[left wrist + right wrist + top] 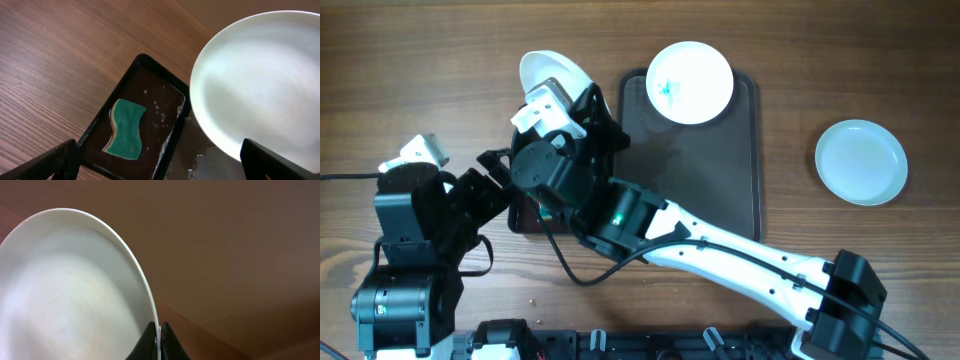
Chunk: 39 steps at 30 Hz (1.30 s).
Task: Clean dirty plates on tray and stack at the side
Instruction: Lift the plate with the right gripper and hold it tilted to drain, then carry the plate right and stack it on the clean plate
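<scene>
Right now I am holding a white plate [75, 295] up on its edge with my right gripper [159, 339], and its fingers are pinching the rim tight. My left gripper [160, 155] is hanging spread wide over the small black tray [155, 92], where a teal sponge [125, 129] is lying. A marked plate [690, 82] is sitting at the far end of the big brown tray [720, 180]. A pale blue plate [861, 161] is resting on the table [440, 60], off to the tray's right.

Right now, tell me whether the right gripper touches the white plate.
Touching. Right wrist view shows the right gripper, jaws closed, pinching the plate at its rim.
</scene>
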Motion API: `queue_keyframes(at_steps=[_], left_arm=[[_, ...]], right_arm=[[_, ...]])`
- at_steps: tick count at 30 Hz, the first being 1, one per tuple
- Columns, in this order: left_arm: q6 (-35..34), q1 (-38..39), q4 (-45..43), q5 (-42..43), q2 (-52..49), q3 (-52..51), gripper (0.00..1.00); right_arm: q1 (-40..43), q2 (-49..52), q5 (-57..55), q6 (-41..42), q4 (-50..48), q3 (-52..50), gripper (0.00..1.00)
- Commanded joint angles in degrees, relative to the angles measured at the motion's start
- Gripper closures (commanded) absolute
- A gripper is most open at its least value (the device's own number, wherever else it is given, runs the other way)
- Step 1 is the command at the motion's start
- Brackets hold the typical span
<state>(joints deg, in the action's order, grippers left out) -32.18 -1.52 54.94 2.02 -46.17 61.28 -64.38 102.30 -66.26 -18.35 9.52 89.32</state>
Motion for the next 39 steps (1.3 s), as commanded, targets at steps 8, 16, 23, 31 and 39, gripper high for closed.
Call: queue_keyframes(at_steps=[8, 16, 23, 31, 39], left_arm=[[0.1, -0.3, -0.2, 0.5, 0.0, 0.8, 0.00], [0.1, -0.3, -0.2, 0.5, 0.0, 0.8, 0.00], [0.1, -0.3, -0.2, 0.5, 0.0, 0.8, 0.00], [0.1, -0.3, -0.2, 0.5, 0.0, 0.8, 0.00], [0.1, -0.3, -0.2, 0.5, 0.0, 0.8, 0.00]], right_arm=[[-0.8, -1.1, -1.5, 0.5, 0.0, 0.8, 0.96], [-0.8, -1.1, -1.5, 0.5, 0.0, 0.8, 0.96], [-0.8, -1.1, -2.2, 0.3, -0.1, 0.8, 0.96], [1.6, -1.1, -2.0, 15.5, 6.6, 0.3, 0.96], [20.6, -1.3, 53.3, 57.7, 30.6, 0.3, 0.96]])
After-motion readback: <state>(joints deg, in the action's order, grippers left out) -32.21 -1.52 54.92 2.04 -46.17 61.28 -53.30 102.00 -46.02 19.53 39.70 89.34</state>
